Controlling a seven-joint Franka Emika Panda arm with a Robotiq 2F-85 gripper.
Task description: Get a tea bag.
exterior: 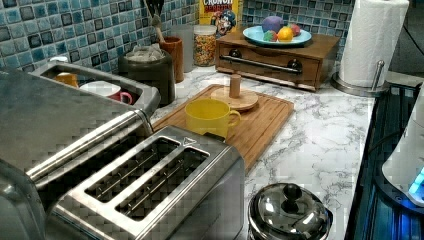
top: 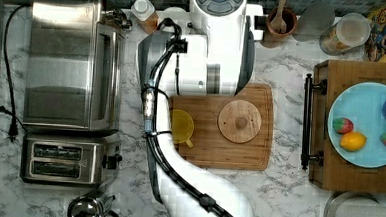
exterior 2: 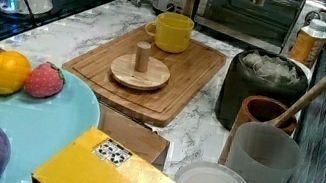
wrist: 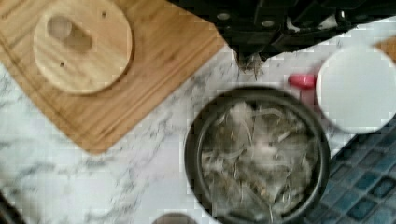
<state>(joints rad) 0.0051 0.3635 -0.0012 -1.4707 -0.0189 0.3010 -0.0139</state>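
Papery, feather-light tea bags (wrist: 259,158) heap inside the dark canister (wrist: 192,154); pinch one gently. Tool (wrist: 252,63) state: closed on a tea bag.

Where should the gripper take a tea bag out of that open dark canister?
From straight above, through the open mouth of the dark canister. The tea bags lie in a loose heap to the rim, so probably pinch a raised fold near the top of the pile.
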